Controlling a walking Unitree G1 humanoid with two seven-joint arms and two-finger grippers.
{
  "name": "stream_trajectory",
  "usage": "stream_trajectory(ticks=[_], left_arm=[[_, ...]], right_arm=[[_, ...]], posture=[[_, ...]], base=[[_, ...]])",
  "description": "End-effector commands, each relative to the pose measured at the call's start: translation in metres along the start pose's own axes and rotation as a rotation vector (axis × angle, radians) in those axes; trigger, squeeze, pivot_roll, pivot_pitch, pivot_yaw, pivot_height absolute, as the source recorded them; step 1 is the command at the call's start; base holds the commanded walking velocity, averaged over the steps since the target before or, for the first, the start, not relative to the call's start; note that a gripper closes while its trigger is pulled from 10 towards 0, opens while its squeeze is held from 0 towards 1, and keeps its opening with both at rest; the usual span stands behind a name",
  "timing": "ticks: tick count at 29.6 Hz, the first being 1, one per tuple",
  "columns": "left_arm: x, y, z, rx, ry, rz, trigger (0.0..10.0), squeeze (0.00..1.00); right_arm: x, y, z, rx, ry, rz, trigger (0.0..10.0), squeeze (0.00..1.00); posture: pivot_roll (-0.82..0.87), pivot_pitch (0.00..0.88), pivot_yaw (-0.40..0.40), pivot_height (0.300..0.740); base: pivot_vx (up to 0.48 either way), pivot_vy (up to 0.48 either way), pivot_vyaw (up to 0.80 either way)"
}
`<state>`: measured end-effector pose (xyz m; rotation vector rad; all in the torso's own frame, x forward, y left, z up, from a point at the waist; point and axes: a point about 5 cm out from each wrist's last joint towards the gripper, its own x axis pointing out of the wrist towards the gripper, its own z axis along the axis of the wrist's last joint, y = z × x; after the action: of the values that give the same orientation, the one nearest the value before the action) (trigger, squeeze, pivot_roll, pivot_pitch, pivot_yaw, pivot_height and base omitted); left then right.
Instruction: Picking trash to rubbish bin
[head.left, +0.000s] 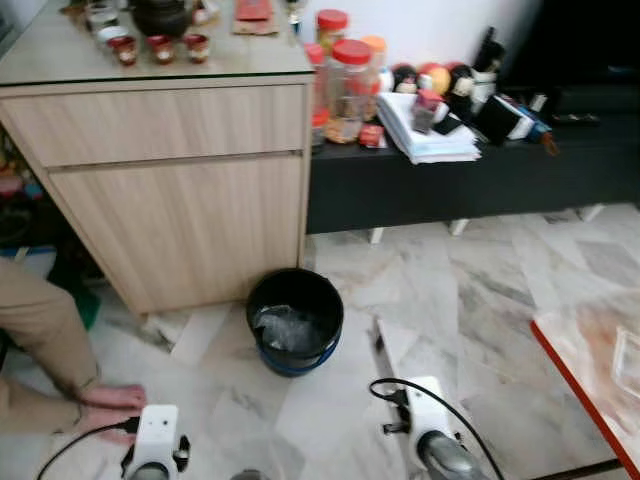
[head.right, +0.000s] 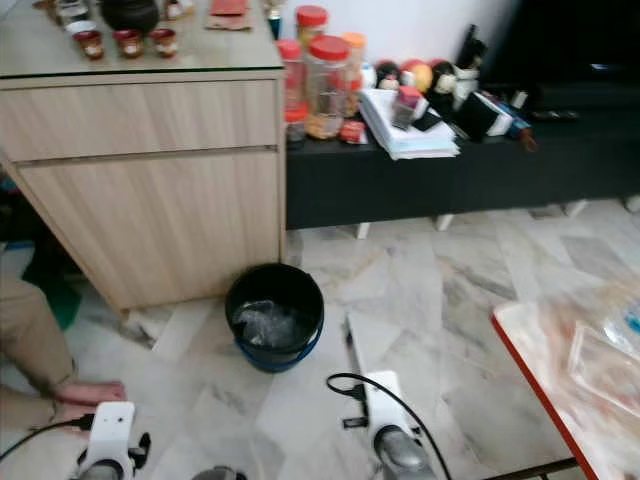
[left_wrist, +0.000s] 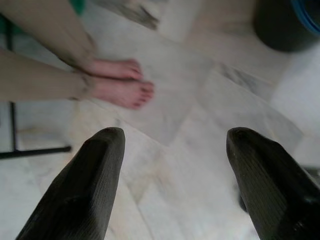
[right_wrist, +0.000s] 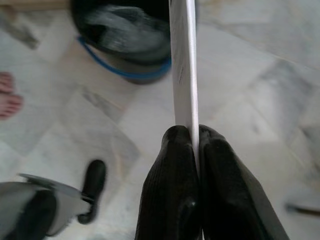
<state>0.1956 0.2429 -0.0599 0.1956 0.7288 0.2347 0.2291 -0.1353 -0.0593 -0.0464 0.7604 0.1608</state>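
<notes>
A black rubbish bin (head.left: 295, 318) with a blue band stands on the marble floor in front of the wooden cabinet, with crumpled clear plastic (head.left: 285, 328) inside. My right gripper (right_wrist: 194, 132) is shut on a thin flat white card (right_wrist: 184, 60), seen edge-on. The card (head.left: 385, 345) reaches forward from my right wrist (head.left: 425, 405) and ends just right of the bin's rim. Its far end is out of frame in the right wrist view. My left gripper (left_wrist: 172, 137) hangs open over bare floor, with nothing between its fingers.
A person sits at the left, with a beige trouser leg and bare feet (head.left: 110, 402) close to my left wrist (head.left: 155, 440). The wooden cabinet (head.left: 170, 190) and a low black bench (head.left: 470, 180) with jars and papers stand behind. A red-edged table (head.left: 590, 360) is at the right.
</notes>
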Motion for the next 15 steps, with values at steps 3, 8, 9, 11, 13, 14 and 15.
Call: stream_trajectory(ticks=[3, 8, 9, 11, 13, 14, 15], left_arm=[[-0.0027, -0.0053, -0.0078, -0.001, 0.027, -0.01, 10.0, 0.0], [-0.0025, -0.0054, -0.0069, -0.002, 0.022, -0.012, 10.0, 0.0], [-0.0025, -0.0054, -0.0069, -0.002, 0.022, -0.012, 10.0, 0.0], [-0.0024, -0.0058, -0.0058, -0.002, 0.014, -0.016, 10.0, 0.0], [-0.0023, -0.0063, -0.0058, 0.005, 0.016, -0.017, 10.0, 0.0], [-0.0022, -0.0066, -0.0057, 0.006, 0.017, -0.019, 10.0, 0.0], [-0.0021, -0.0067, -0.0055, 0.007, 0.017, -0.02, 10.0, 0.0]], right_arm=[[-0.0028, -0.0089, -0.007, 0.002, 0.017, -0.023, 10.0, 0.0], [-0.0021, -0.0073, -0.0051, -0.003, 0.01, -0.017, 10.0, 0.0], [-0.0021, -0.0073, -0.0051, -0.004, 0.01, -0.017, 10.0, 0.0], [-0.0019, -0.0072, -0.0042, -0.005, 0.008, -0.013, 10.0, 0.0], [-0.0017, -0.0072, -0.0032, -0.003, 0.004, -0.012, 10.0, 0.0], [-0.0015, -0.0071, -0.0023, -0.002, 0.002, -0.013, 10.0, 0.0], [-0.0013, -0.0068, -0.0018, -0.001, -0.001, -0.012, 10.0, 0.0]], posture=[[0.13, 0.168, -0.052, 0.74], [0.13, 0.167, -0.052, 0.74], [0.13, 0.167, -0.052, 0.74], [0.13, 0.167, -0.052, 0.74], [0.13, 0.162, -0.051, 0.74], [0.13, 0.161, -0.051, 0.74], [0.12, 0.16, -0.05, 0.74]], base=[[0.48, 0.0, 0.47], [0.48, 0.0, 0.49], [0.48, 0.0, 0.48], [0.0, 0.0, 0.58], [0.0, 0.0, 0.61], [0.0, 0.0, 0.61], [0.0, 0.0, 0.61]])
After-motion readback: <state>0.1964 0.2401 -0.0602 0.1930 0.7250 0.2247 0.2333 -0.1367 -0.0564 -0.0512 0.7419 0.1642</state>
